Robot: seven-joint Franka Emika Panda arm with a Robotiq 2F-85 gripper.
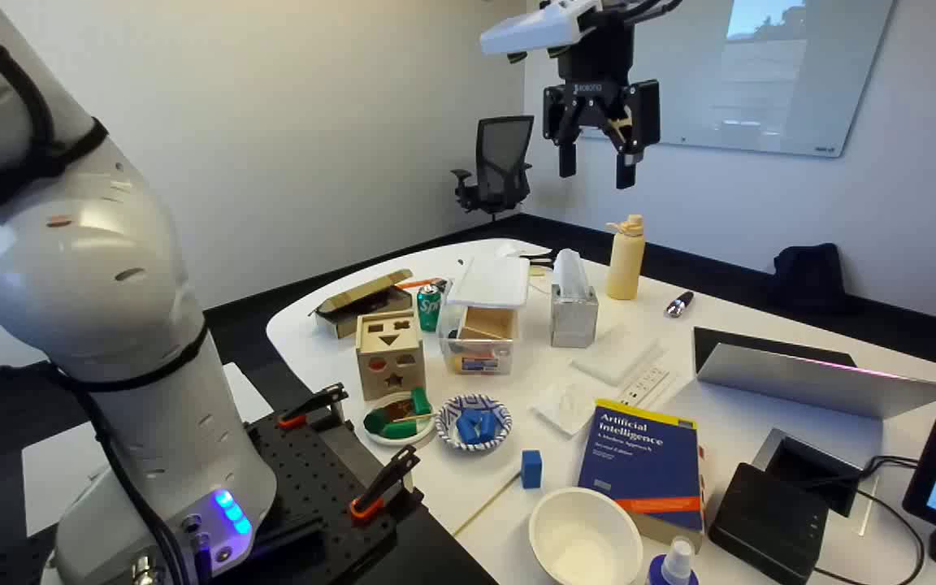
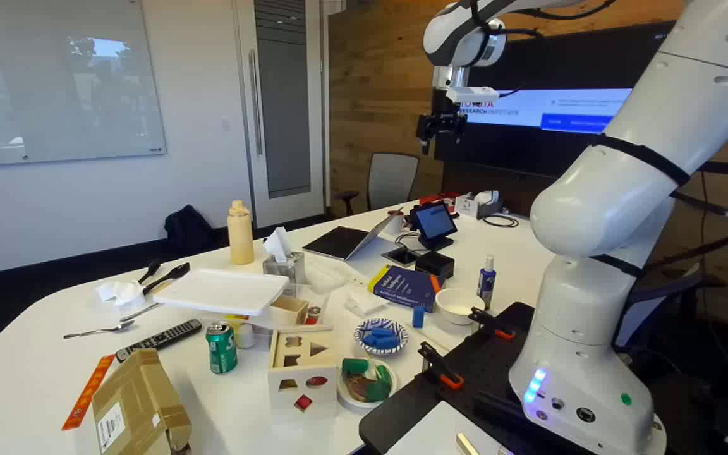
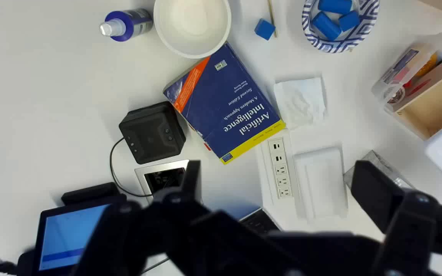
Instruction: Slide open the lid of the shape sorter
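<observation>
Black and perforated, a board [image 1: 314,487] with clamps [image 1: 387,482] carries the robot arm [image 1: 110,276] at the near edge of the table [image 2: 29,379]. Just in from that edge lies a white plate [image 1: 403,441] of green blocks [image 1: 400,428]. Beside it, toward the table's rounded corner, stands the light wooden shape sorter [image 1: 392,362], its lid [image 1: 388,328], cut with dark shapes, lying across the top. Along the same edge, the opposite way, sit a patterned bowl [image 1: 448,426] of blue blocks [image 1: 476,424], a lone blue block [image 1: 531,469] and a white bowl [image 1: 582,544]. Farther in are a thick blue book [image 1: 639,463] and, behind the sorter, a clear bin [image 1: 449,353] partly under a white cover [image 1: 488,280]. Beyond comes a tissue box [image 1: 574,317], then, near the far edge, a laptop [image 1: 809,382] and a yellow bottle [image 1: 626,264]. High above the table hangs the gripper [image 1: 596,169], released, its jaws well parted and pointing down.
</observation>
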